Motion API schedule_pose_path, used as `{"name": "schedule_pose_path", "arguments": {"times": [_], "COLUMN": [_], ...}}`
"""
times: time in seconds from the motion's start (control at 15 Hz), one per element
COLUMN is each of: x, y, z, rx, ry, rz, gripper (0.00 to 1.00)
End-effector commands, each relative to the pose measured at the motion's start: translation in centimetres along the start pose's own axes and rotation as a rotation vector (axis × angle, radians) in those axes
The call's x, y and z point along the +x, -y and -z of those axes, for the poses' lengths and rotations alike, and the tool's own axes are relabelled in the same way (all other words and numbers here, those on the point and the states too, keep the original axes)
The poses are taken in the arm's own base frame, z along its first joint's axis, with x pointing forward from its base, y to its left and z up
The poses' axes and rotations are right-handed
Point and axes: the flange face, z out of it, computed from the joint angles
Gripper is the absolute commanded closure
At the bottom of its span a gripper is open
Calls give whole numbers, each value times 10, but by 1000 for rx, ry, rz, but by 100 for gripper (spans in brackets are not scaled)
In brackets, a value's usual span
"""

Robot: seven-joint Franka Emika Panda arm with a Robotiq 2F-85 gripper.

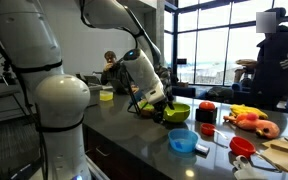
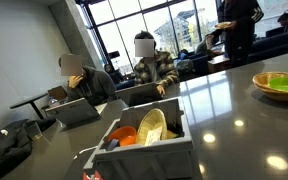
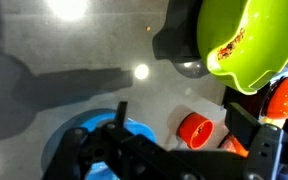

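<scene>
My gripper (image 3: 184, 122) is open, its two dark fingers (image 3: 247, 126) spread wide with nothing held. In the wrist view a small orange-red cup (image 3: 194, 128) stands on the grey counter, seen between the fingers from above. A blue bowl (image 3: 89, 140) lies to its left, partly hidden by the gripper body, and a lime-green bowl (image 3: 249, 40) fills the upper right. In an exterior view the gripper (image 1: 154, 100) hangs above the counter beside the green bowl (image 1: 176, 112), with the blue bowl (image 1: 182, 142) and the red cup (image 1: 206, 130) nearer the front.
More red cups (image 1: 242, 146), toy fruit (image 1: 254, 122) and a cutting board (image 1: 284, 148) lie further along the counter. A grey bin (image 2: 144, 150) holds orange and yellow dishes. People sit and stand behind the counter (image 2: 224, 100). A red-orange round item (image 3: 284, 97) sits beside the green bowl.
</scene>
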Motion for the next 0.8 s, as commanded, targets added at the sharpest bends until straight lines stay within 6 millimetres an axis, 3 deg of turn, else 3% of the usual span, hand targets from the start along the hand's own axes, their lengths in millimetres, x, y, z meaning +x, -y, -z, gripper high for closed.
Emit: {"name": "schedule_pose_path", "arguments": {"times": [0.0, 0.27, 0.73], "x": [5, 3, -13], "y": [-2, -4, -22], "z": [16, 16, -21], "rx": [28, 56, 66], "ry": [-27, -6, 124], "rz": [45, 66, 27], "gripper": [0, 0, 0]}}
